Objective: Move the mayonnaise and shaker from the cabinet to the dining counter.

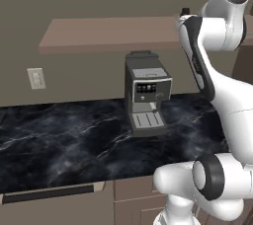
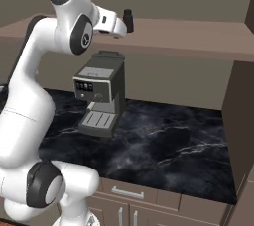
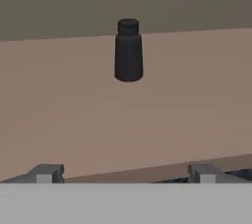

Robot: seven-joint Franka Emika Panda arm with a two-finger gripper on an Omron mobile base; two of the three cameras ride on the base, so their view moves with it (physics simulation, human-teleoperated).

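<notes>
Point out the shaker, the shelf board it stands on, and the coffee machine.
shaker [image 3: 128, 53], hand view, middle of its dark body.
cabinet shelf board [image 1: 99, 34], left base view, bare top surface.
coffee machine [image 2: 99, 91], right base view, front face beside the display.

The shaker [image 3: 128, 50] stands upright on the cabinet [image 1: 108, 34] shelf board, set back from its front edge toward the wall. The gripper [image 3: 125, 173] sits at the board's front edge, its fingers [image 3: 47, 173] spread wide apart, the shaker ahead of them and apart from both. Below the board, the coffee machine [image 1: 146, 98] stands on the tabletop [image 1: 64, 140], nearer its back edge, against the wall. Drawers [image 2: 134, 194] lie under the tabletop's front edge.
</notes>
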